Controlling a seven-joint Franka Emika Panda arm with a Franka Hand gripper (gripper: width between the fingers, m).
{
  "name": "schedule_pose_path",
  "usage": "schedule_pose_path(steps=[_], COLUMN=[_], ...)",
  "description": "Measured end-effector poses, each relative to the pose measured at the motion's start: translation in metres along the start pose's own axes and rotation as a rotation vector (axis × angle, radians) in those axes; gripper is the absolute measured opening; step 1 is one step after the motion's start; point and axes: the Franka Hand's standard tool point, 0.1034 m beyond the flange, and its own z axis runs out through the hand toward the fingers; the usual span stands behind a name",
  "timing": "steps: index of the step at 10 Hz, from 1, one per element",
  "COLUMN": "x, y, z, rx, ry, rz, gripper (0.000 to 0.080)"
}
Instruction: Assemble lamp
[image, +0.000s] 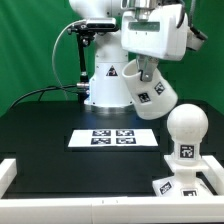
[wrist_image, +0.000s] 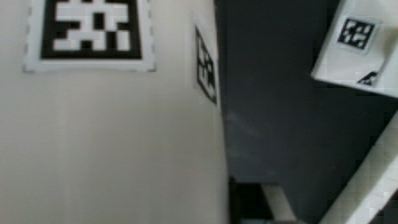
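My gripper (image: 147, 74) is shut on the white tapered shade (image: 149, 96) and holds it tilted in the air above the black table, behind the marker board. The round white bulb (image: 186, 128) stands upright on the boxy square base (image: 186, 180) at the exterior view's front right, below and to the right of the shade. In the wrist view the shade's tagged wall (wrist_image: 107, 130) fills most of the frame. One grey finger (wrist_image: 270, 203) shows beside it. A white tagged part (wrist_image: 356, 48) lies beyond it, and I cannot tell which part it is.
The marker board (image: 115, 138) lies flat at the table's middle. A white rim (image: 60, 203) borders the table's front and left (image: 8, 172). The robot's white base (image: 105, 85) stands at the back, with a black cable stand (image: 78, 55) beside it.
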Motion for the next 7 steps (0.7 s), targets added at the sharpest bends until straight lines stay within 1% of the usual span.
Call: schedule_pose_path(steps=[1, 2, 3, 4, 5, 7], x=[0.011, 0.019, 0.025, 0.023, 0.017, 0.015], y=[-0.006, -0.017, -0.034, -0.044, -0.043, -0.043], z=[-0.005, -0.009, -0.013, -0.016, -0.015, -0.014], rx=[-0.014, -0.003, 0.014, 0.026, 0.027, 0.026], ry=[0.065, 0.105, 0.149, 0.183, 0.178, 0.17], rz=[-0.056, -0.096, -0.143, -0.187, -0.188, -0.191], gripper=[0.0048, 0.0048, 0.0048, 0.0048, 0.0048, 0.0048])
